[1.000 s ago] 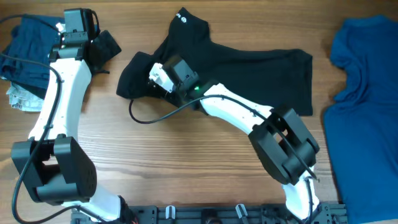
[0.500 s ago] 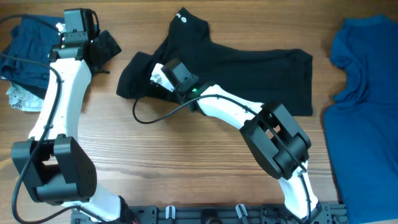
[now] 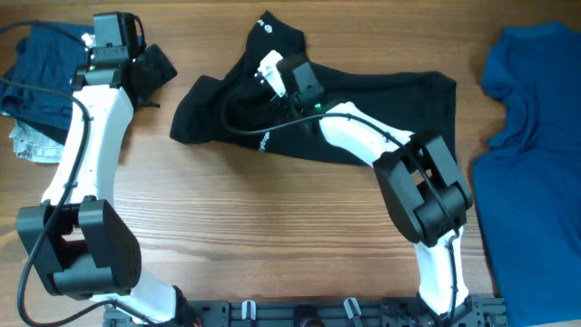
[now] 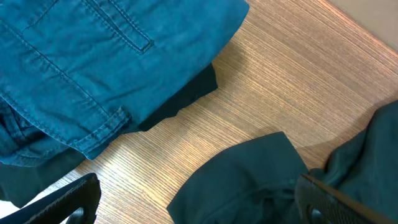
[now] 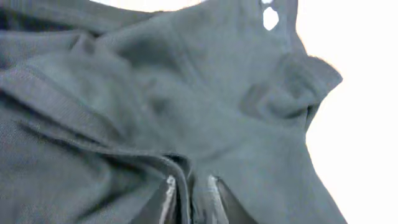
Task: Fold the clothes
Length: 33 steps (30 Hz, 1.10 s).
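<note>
The large black shirt (image 3: 381, 109) lies crumpled across the table's far middle, with white logo marks (image 3: 267, 25) showing. My right gripper (image 3: 283, 74) is over its left part, shut on a fold of the black fabric (image 5: 189, 190). My left gripper (image 3: 116, 56) is at the far left, open wide (image 4: 205, 205) above the table, not gripping anything. Folded navy pieces (image 3: 36, 77) lie beside it and look denim-blue in the left wrist view (image 4: 93, 62). The royal-blue shirt (image 3: 536, 136) lies at the right edge.
A black cable (image 3: 231, 123) from the right arm trails over the shirt's left side. A light patterned cloth (image 3: 32, 145) pokes out under the navy pieces. Bare wooden table (image 3: 272, 227) spans the front.
My right gripper moved up and to the right, while the black shirt's left part stayed in place. A white logo now shows at the shirt's lower left edge. The left arm has not moved.
</note>
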Each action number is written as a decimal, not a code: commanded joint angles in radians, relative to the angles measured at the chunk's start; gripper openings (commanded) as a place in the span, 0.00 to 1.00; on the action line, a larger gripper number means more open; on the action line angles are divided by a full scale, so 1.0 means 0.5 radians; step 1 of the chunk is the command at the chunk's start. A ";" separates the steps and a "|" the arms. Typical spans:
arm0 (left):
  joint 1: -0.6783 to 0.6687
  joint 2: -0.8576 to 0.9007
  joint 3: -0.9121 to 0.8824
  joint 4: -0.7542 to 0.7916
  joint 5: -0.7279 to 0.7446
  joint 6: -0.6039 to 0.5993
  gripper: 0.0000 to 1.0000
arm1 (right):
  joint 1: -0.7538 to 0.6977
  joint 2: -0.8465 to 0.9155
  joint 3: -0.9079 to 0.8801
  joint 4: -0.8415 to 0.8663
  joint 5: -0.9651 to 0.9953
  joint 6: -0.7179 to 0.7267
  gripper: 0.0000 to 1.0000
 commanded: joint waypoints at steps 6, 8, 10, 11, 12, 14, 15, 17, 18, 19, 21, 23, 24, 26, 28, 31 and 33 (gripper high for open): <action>0.016 -0.014 0.026 0.000 0.009 -0.005 1.00 | -0.031 0.034 0.101 0.242 0.068 0.287 0.43; 0.016 -0.014 0.026 0.000 0.009 -0.005 1.00 | -0.031 -0.079 0.106 0.225 0.151 0.331 0.46; 0.016 -0.014 0.026 0.000 0.009 -0.005 1.00 | -0.037 -0.224 0.106 0.159 0.270 0.419 0.47; 0.016 -0.014 0.026 0.000 0.009 -0.005 1.00 | -0.048 -0.329 0.106 0.073 0.297 0.462 0.48; 0.016 -0.014 0.026 0.000 0.009 -0.005 1.00 | -0.070 -0.465 0.106 -0.075 0.298 0.543 0.50; 0.016 -0.014 0.026 0.000 0.009 -0.005 1.00 | -0.117 -0.613 0.106 -0.295 0.298 0.684 0.52; 0.016 -0.014 0.026 0.000 0.009 -0.005 1.00 | -0.143 -0.659 0.106 -0.385 0.298 0.748 0.52; 0.016 -0.014 0.026 0.026 0.010 -0.005 1.00 | -0.242 -0.761 0.106 -0.656 0.296 0.911 0.54; 0.016 -0.014 0.026 0.078 0.010 -0.005 1.00 | -0.291 -0.787 0.106 -0.758 0.297 0.948 0.56; 0.016 -0.014 0.026 0.156 0.009 -0.005 1.00 | -0.355 -0.810 0.106 -0.874 0.273 0.961 0.56; 0.016 -0.014 0.026 0.214 0.024 -0.006 1.00 | -0.536 -0.820 0.106 -1.098 0.099 0.952 0.56; 0.015 -0.011 0.026 0.356 0.175 -0.021 1.00 | -0.719 -0.819 0.105 -1.252 -0.107 0.938 0.56; 0.011 -0.011 0.026 0.378 0.373 0.001 1.00 | -0.803 -0.819 0.105 -1.298 -0.206 0.938 0.51; -0.011 0.018 0.026 0.518 0.864 0.348 1.00 | -0.967 -0.816 0.105 -1.365 -0.350 0.938 0.36; -0.079 0.085 0.026 0.568 0.972 0.425 1.00 | -1.099 -0.816 0.105 -1.422 -0.395 0.938 0.29; -0.181 0.249 0.026 0.602 0.896 0.426 1.00 | -1.229 -0.816 0.105 -1.495 -0.383 0.861 0.28; -0.231 0.369 0.026 0.694 0.897 0.425 1.00 | -1.275 -0.816 0.098 -1.522 -0.362 0.825 0.33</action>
